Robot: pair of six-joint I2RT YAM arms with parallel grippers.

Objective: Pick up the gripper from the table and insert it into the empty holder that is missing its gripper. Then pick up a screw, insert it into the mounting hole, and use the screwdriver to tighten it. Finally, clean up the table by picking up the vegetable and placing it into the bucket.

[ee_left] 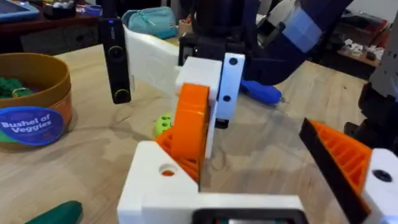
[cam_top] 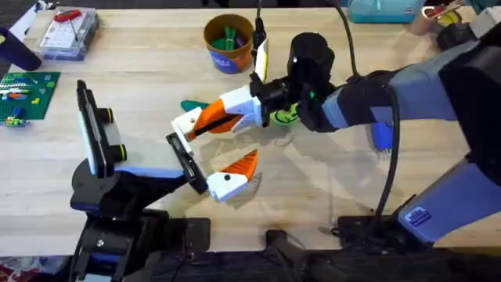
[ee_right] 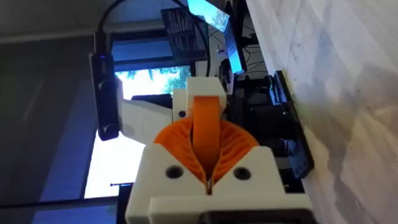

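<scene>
The right gripper [cam_top: 205,124], reaching across mid-table, is clamped on the gripper [ee_right: 207,127], a small orange-tipped finger piece, already seated in the holder [cam_top: 185,161], the black bar on the left arm's end. The left gripper [cam_top: 211,176] carries one more ribbed orange finger [cam_top: 237,168] and is wide open. The piece looks tilted against the bar; pressed down like that it could jam or slip from the pads. The bucket [cam_top: 228,43] stands far back, a green vegetable [cam_top: 193,106] close behind the work.
</scene>
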